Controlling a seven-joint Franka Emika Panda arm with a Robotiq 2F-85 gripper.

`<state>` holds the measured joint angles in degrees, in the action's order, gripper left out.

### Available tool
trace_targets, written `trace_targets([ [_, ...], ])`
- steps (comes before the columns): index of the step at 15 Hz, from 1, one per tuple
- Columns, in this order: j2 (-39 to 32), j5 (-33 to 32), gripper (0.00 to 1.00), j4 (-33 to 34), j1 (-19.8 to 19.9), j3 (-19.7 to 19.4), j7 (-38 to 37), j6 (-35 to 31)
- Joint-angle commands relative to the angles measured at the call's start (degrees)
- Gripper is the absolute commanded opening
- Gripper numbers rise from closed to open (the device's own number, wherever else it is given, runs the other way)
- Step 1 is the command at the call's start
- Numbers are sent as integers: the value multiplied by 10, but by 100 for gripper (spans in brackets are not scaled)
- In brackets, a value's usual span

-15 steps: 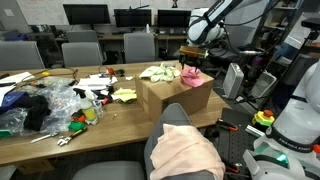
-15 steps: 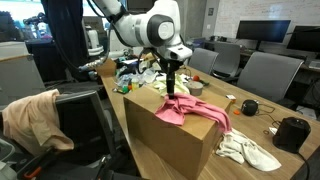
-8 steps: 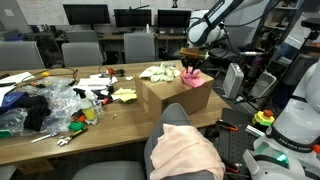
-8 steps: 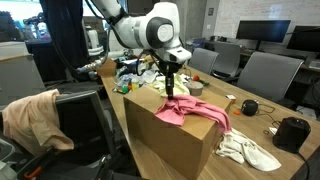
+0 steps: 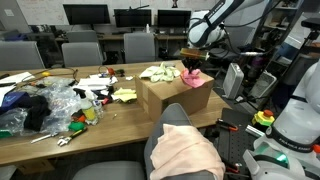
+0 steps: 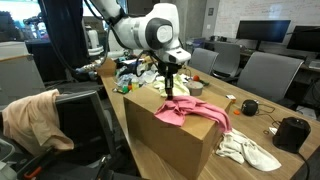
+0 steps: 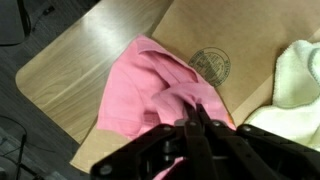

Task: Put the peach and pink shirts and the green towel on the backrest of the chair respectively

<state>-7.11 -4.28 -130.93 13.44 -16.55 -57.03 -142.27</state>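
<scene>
**Wrist view.** My tool (image 7: 195, 112) is pinched together on a raised fold of the pink shirt (image 7: 150, 90). The shirt lies mid-frame on top of the closed cardboard box (image 7: 245, 35), with the green towel (image 7: 300, 75) at the right edge. The cloth looks light and limp and will likely trail, so a mid-fold hold suits it. What the box holds is hidden.

**Exterior view.** The peach shirt (image 5: 185, 150) drapes the backrest of the chair (image 5: 172, 113) at lower centre.

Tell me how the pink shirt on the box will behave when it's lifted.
Probably floppy: the pink shirt lies crumpled in soft folds, so it should droop from the gripper, pinched shut on one fold. Likely light, being thin cloth. One end hangs over the cardboard box edge, so it may drag there as it rises.
</scene>
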Motion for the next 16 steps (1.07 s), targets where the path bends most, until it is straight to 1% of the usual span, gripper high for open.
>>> trace_targets([
  [1,37,-12,1,-25,-10,0,-6,-21],
  [3,66,-38,1,-45,-18,2,-18,-38],
  [5,106,-83,1,-67,-25,8,-31,-51],
  [7,154,-126,1,-91,-23,22,-43,-58],
  [9,199,-147,1,-110,-15,45,-45,-54],
  [11,242,-146,1,-128,-8,68,-34,-51],
  [16,326,-106,1,-163,-7,109,2,-38],
])
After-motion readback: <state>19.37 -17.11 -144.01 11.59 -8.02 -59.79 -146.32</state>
